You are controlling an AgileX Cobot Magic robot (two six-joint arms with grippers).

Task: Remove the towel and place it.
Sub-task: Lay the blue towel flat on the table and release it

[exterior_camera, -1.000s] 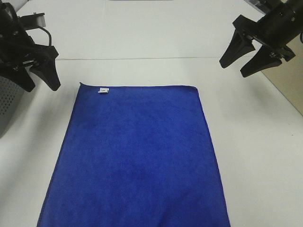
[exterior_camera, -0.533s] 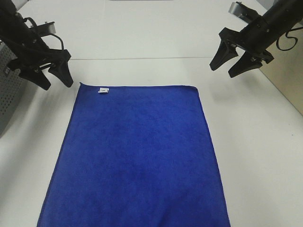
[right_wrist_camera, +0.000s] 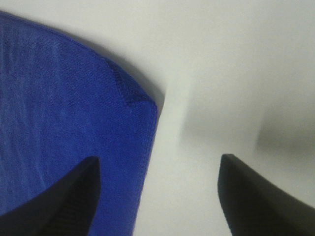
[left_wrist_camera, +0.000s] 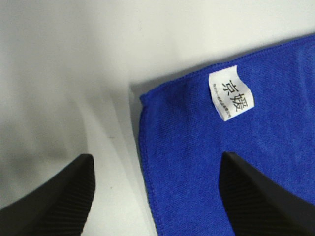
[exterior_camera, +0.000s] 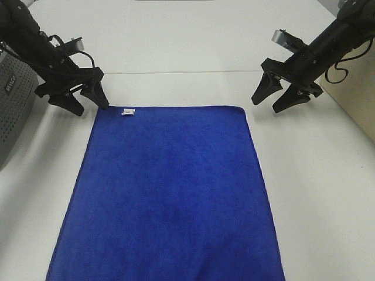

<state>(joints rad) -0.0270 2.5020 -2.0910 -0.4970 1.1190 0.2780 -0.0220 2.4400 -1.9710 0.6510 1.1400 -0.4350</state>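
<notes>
The left gripper (exterior_camera: 89, 107) and right gripper (exterior_camera: 265, 106) hang with jaws apart, each straddling one corner of the flat towel (exterior_camera: 170, 193), seemingly ready to pinch it.

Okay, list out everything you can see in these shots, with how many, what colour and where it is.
towel: one, deep royal blue, spread flat on the middle of the table, its near end cut off by the picture's edge
tag: one, white with dark print, on the towel by its far left corner
basket: one, grey and perforated, at the table's left edge, only partly in view
table: one, white, under everything
panel: one, tan, beyond the table's right edge
left gripper: one, black, open, straddling the towel's far left corner
right gripper: one, black, open, straddling the far right corner
</notes>
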